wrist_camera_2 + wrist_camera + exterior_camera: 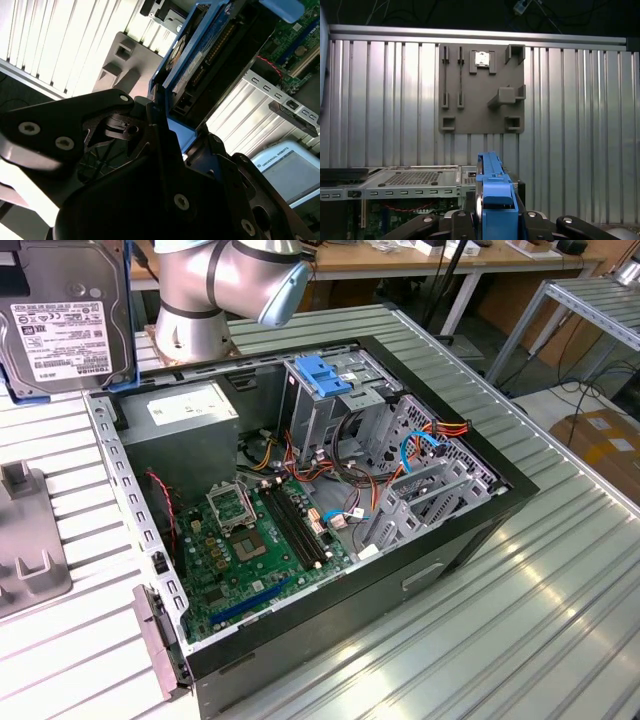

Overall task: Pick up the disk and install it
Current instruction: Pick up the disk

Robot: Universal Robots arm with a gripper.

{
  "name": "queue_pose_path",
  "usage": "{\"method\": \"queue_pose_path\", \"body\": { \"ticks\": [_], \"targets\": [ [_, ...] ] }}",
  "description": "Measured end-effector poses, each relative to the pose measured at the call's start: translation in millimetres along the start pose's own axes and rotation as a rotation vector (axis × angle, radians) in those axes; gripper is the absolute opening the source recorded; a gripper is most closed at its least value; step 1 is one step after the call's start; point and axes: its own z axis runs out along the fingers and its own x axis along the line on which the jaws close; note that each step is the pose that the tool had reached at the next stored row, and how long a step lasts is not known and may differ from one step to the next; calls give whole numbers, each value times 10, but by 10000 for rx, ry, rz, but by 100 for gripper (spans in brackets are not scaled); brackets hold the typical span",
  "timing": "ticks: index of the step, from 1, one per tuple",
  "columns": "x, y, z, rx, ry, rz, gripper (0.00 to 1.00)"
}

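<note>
High at the exterior view's left, close to that camera, I see the disk [65,315], a flat rectangular hard drive with a grey metal body, a white label and bright blue plastic rails along its edge. It is held up in the air, apart from everything on the ribbed metal table [540,580]. My grey jointed robot arm [225,285] rises behind the open black computer case [470,530].

Inside the case I can make out a green motherboard [255,550], a grey power supply box [185,410] and a tall metal drive cage topped by a blue plastic bracket [325,375]. Grey metal drive bays [425,495] sit toward the exterior view's right, with thin blue cables [420,445] beside them.

In the first wrist view the black gripper [495,222] is clamped on the disk. The disk stands on edge between the jaws, with a blue rail facing the camera. Beyond it a grey moulded fixture plate [481,90] with slots and raised blocks lies flat on the table, well apart from the disk. The case's perforated metal frame shows to one side.

In the second wrist view the jaws close on the blue rail, and the disk's connector edge faces the camera. A pale touchscreen pendant [287,170] lies on the table past the case rim.
</note>
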Motion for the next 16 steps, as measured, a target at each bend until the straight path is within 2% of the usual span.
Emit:
{"method": "queue_pose_path", "body": {
  "ticks": [16],
  "targets": [
    [74,-51,-9,-1,0,0,37]
  ]
}}
